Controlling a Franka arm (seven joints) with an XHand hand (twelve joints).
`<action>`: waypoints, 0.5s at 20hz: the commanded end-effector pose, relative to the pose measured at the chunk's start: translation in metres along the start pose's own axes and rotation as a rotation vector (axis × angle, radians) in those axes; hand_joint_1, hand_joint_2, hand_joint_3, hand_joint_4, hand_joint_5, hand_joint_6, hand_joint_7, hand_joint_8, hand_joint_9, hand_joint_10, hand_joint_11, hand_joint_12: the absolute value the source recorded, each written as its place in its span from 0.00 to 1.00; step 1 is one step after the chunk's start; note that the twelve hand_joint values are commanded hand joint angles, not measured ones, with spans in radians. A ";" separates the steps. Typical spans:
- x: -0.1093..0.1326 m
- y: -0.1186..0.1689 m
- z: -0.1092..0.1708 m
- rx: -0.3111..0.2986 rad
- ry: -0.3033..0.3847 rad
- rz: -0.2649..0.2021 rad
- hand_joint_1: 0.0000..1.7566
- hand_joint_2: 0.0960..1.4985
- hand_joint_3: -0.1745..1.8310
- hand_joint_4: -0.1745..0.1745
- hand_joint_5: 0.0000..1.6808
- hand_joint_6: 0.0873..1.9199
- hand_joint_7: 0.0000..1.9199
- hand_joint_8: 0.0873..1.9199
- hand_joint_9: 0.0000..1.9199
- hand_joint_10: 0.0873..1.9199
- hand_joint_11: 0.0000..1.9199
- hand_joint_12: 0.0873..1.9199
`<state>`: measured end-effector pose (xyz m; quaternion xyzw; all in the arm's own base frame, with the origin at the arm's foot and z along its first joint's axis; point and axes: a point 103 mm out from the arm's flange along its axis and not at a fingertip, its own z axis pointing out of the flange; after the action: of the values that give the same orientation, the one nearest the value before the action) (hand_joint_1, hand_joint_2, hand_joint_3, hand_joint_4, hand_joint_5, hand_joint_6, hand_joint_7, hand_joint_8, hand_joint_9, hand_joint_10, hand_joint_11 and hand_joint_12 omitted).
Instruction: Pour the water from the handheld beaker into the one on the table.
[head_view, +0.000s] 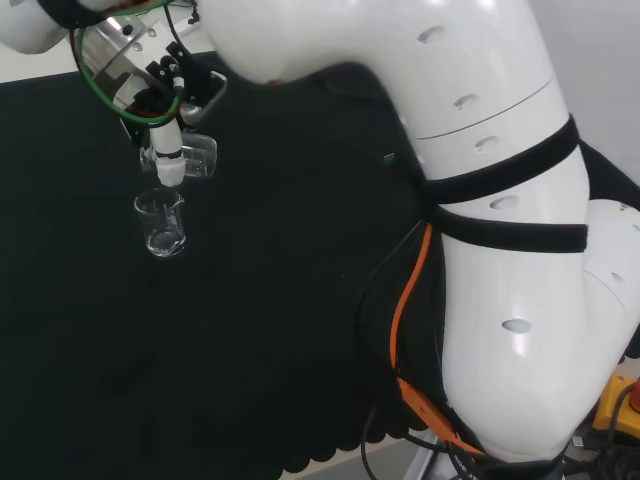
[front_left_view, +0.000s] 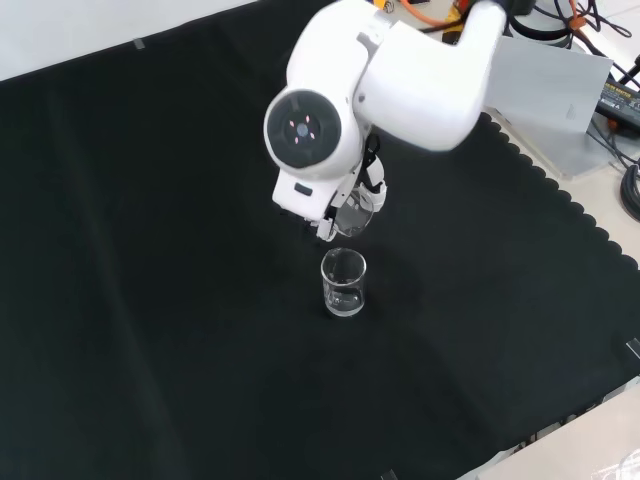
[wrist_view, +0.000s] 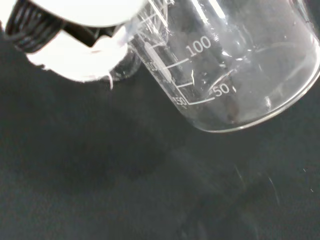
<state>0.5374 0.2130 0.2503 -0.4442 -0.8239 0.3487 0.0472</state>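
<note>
A clear glass beaker (head_view: 161, 221) stands upright on the black cloth (head_view: 250, 330); the front view shows this beaker (front_left_view: 343, 283) with a little water at its bottom. Just above it, the hand (head_view: 163, 140) holds a second clear beaker (head_view: 196, 156) tipped part way over, fingers curled round it. In the front view the held beaker (front_left_view: 356, 212) hangs just behind the standing one, partly hidden by the arm's link. The wrist view shows the held beaker (wrist_view: 235, 65) close up, tilted, with printed scale marks, and a white finger (wrist_view: 80, 55) against its wall.
The arm's big white links (head_view: 480, 200) stand at the head view's right, with orange and black cables below. In the front view a white link with a round grey cap (front_left_view: 305, 128) stands before the hand. The cloth's scalloped edge (front_left_view: 560, 190) runs along the right.
</note>
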 end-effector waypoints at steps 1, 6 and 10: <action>-0.015 0.002 0.002 -0.169 0.119 -0.064 0.64 0.39 0.45 1.00 0.74 0.36 0.87 0.00 0.82 0.00 0.58 0.44; -0.022 0.008 0.009 -0.227 0.155 -0.102 0.64 0.39 0.45 1.00 0.74 0.36 0.87 0.00 0.82 0.00 0.58 0.44; -0.029 0.013 0.013 -0.274 0.192 -0.123 0.64 0.39 0.45 1.00 0.74 0.36 0.87 0.00 0.82 0.00 0.57 0.44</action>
<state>0.5548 0.1918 0.2414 -0.4344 -0.8691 0.2255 0.0719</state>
